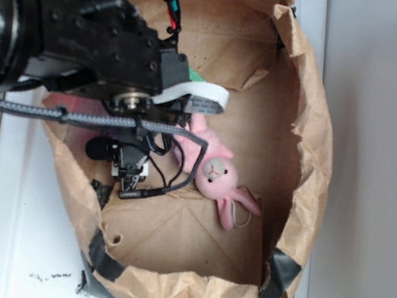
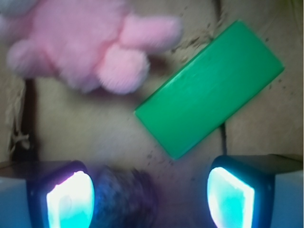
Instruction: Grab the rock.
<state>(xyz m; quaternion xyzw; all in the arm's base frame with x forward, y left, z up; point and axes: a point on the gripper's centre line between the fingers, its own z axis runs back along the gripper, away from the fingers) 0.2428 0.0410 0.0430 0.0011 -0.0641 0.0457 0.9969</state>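
Note:
In the wrist view the rock [image 2: 124, 199] is a dark, mottled, blurred lump at the bottom, lying on brown paper. It sits between my fingers, close against the left fingertip [image 2: 70, 202] and well apart from the right one [image 2: 230, 198]. My gripper [image 2: 149, 199] is open and holds nothing. In the exterior view the gripper [image 1: 129, 180] points down at the left side of the paper-lined box, and the arm hides the rock.
A pink plush bunny [image 1: 213, 174] [image 2: 80, 42] lies just beyond the gripper. A flat green block [image 2: 211, 88] lies beside it to the right. Crumpled brown paper walls [image 1: 314, 137] with black tape [image 1: 280, 275] ring the floor.

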